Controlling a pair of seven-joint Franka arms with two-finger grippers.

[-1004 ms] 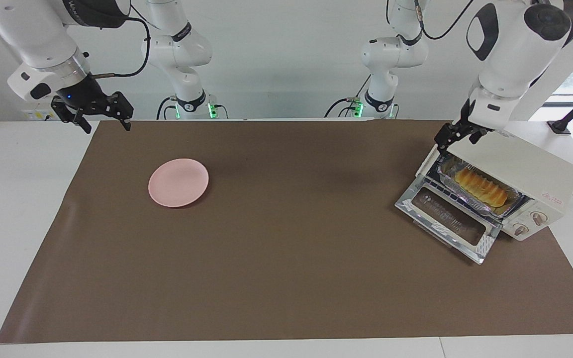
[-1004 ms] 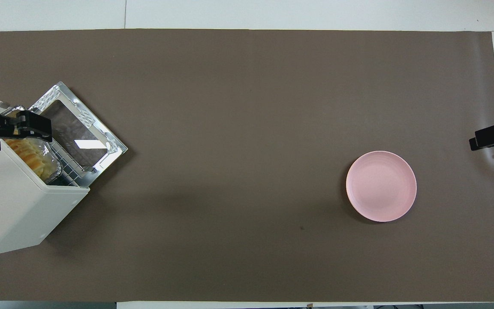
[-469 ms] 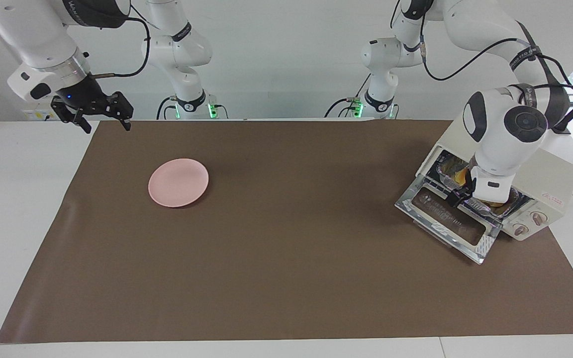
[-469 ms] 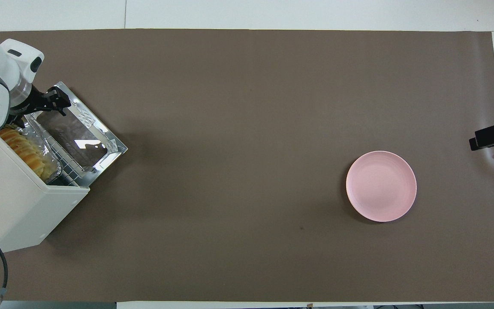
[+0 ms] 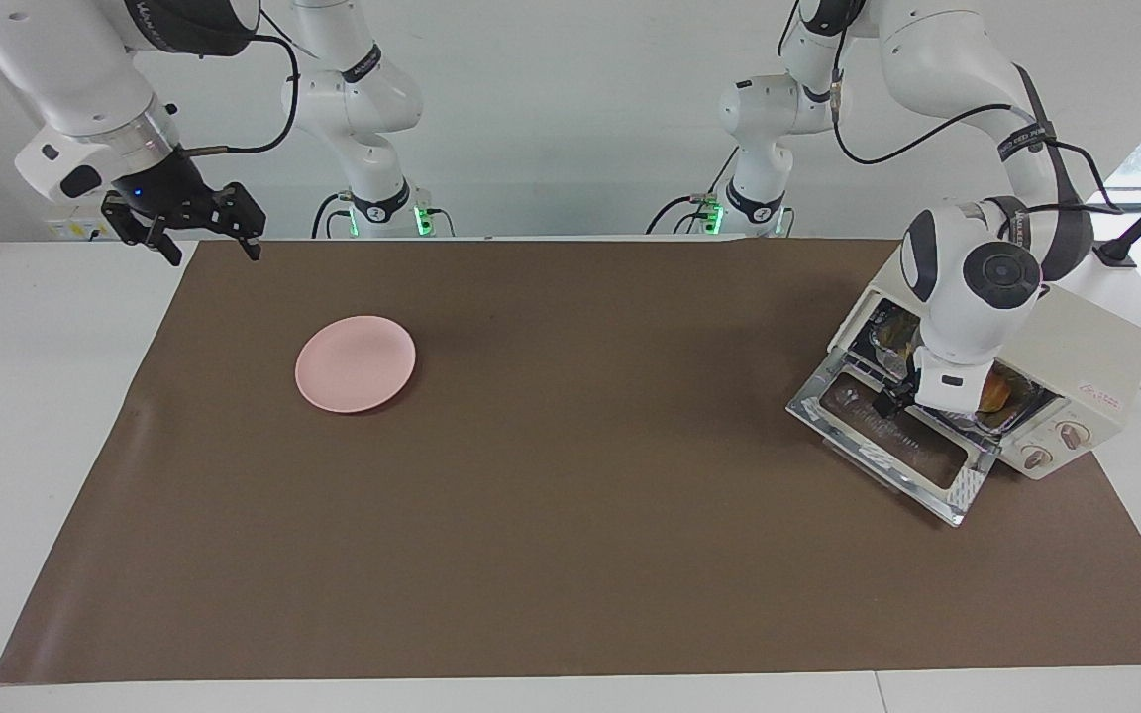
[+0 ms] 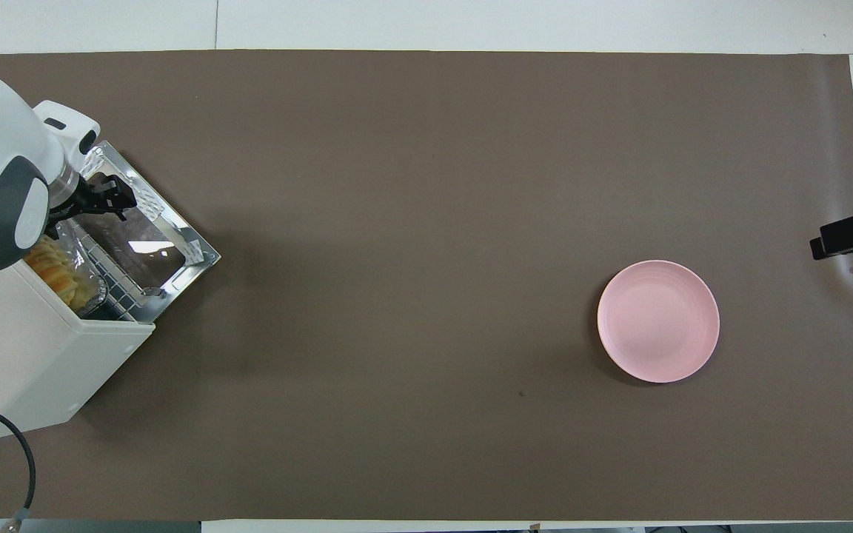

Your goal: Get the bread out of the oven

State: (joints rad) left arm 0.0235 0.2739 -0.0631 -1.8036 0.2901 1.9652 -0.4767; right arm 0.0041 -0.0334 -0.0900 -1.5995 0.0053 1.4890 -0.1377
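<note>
Overhead view shows the ridged golden bread (image 6: 55, 270) in a crinkled foil tray (image 6: 93, 289) inside the boxy cream oven (image 6: 34, 363) at the left arm's end. The left gripper (image 6: 112, 200) hovers over the glass door (image 6: 146, 244); its fingers are open. The right gripper (image 5: 199, 226), open, waits near a round pink plate (image 6: 657, 320).

There is one oven (image 5: 1076, 356) with one bread (image 6: 56, 270) in one foil tray (image 6: 89, 285). There is one pink plate (image 5: 356, 363). There are two grippers.
</note>
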